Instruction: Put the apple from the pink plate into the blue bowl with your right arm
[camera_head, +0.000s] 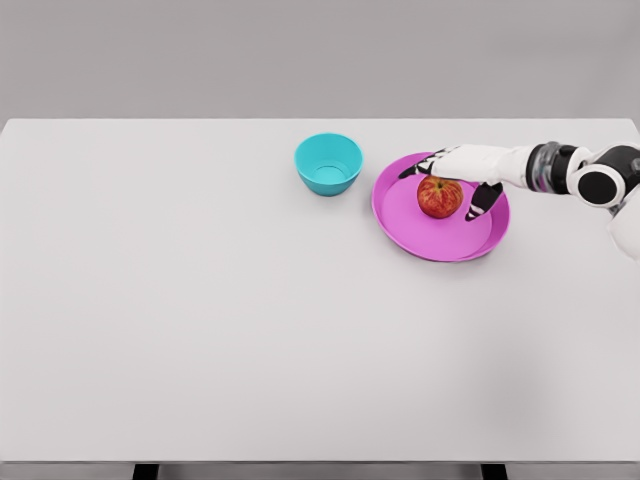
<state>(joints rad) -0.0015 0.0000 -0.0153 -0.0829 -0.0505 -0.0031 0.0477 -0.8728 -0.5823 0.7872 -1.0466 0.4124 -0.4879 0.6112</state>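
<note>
A red apple (439, 197) rests on the pink plate (420, 232), right of the table's middle. My right hand (452, 182) reaches in from the right edge and hovers just over the apple. Its fingers (425, 166) extend behind the fruit while the thumb (483, 201) points down on the apple's right side. The hand is open around the apple without closing on it. The blue bowl (329, 163) stands empty just left of the plate. My left arm does not show.
The white table (200, 300) spans the whole view, with its far edge behind the bowl and its front edge at the bottom. Bowl and plate sit close together, nearly touching.
</note>
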